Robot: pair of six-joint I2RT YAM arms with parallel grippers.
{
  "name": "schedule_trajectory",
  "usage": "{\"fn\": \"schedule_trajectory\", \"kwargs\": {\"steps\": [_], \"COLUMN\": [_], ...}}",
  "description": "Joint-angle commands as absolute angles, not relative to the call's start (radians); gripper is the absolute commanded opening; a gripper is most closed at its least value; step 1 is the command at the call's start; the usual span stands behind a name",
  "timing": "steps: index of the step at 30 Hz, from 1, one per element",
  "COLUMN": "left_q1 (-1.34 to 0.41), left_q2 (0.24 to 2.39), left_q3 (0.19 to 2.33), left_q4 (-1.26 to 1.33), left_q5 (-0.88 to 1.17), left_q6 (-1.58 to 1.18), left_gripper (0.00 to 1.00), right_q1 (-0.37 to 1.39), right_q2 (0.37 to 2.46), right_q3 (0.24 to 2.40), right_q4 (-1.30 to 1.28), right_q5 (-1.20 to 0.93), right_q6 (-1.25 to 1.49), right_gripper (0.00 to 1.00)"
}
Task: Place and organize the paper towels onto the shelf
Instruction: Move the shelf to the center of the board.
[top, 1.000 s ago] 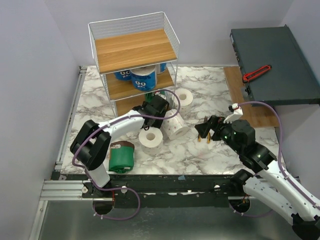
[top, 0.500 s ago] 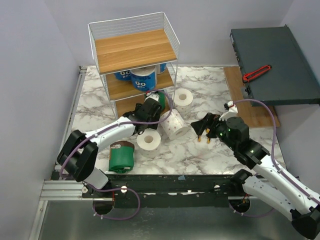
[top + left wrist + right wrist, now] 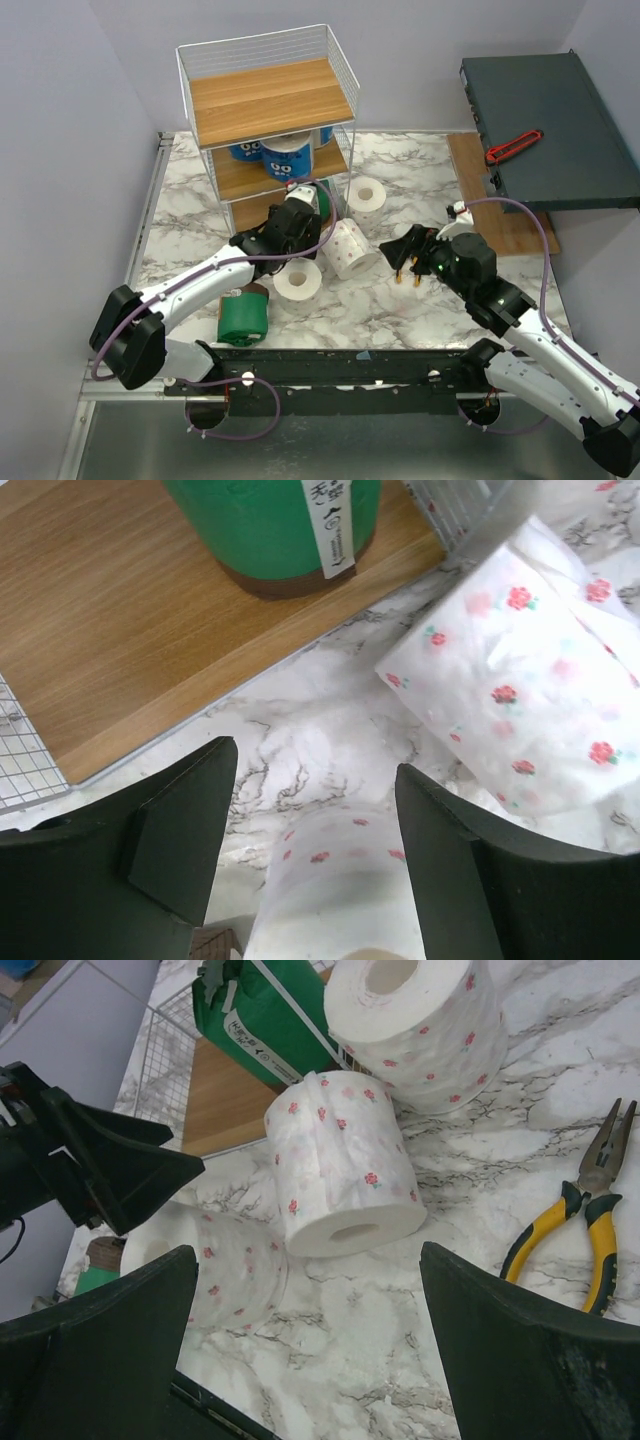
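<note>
The shelf stands at the back left, with blue-wrapped paper towels on its middle board and a green roll on the bottom board. Three white speckled rolls are on the table: one upright, one lying, one farther back. Another green roll lies near the front. My left gripper is open just above the upright roll, facing the shelf. My right gripper is open and empty, facing the lying roll.
Yellow-handled pliers lie on the marble right of the rolls, beneath my right gripper. A dark flat box with a red tool sits at the back right. The shelf's wire side is close to my left gripper.
The left arm has raised its gripper slightly by the shelf foot. The right gripper has moved left toward the lying roll.
</note>
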State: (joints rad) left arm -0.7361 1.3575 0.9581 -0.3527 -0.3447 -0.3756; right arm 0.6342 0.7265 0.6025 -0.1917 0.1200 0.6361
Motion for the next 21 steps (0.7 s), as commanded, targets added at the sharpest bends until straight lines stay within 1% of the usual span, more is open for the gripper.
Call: {"fn": "schedule_trajectory", "kwargs": {"steps": [1,6,12,18,21], "left_q1": [-0.754,-0.765,-0.772,-0.772,-0.772], "left_q2": [1.299,1.241,1.064,0.899,0.814], "left_q3": [0.944,0.920,0.873,0.920,0.901], "left_q4": [-0.411,-0.455,-0.458,-0.493,-0.496], "left_q5": [-0.259,-0.165,-0.104,-0.145,-0.191], "left_q6": [-0.387,-0.395,-0.416,-0.404,-0.444], "left_gripper": [0.71,0.71,0.71,0.71,0.71], "right_q1": [0.639,0.639,0.640,0.640,0.640], "right_q2": [0.725,0.712,0.708,0.725,0.744], "right_q3": [0.592,0.589,0.586,0.591,0.596], "right_q4": [-0.161,-0.167,-0.170,-0.157,-0.153], "right_q5": [0.106,0.107,0.101,0.082,0.055], "right_q6": [0.641,0.640,0.637,0.630,0.621], "right_gripper": [0.96,0.96,0.96,0.96,0.96]}}
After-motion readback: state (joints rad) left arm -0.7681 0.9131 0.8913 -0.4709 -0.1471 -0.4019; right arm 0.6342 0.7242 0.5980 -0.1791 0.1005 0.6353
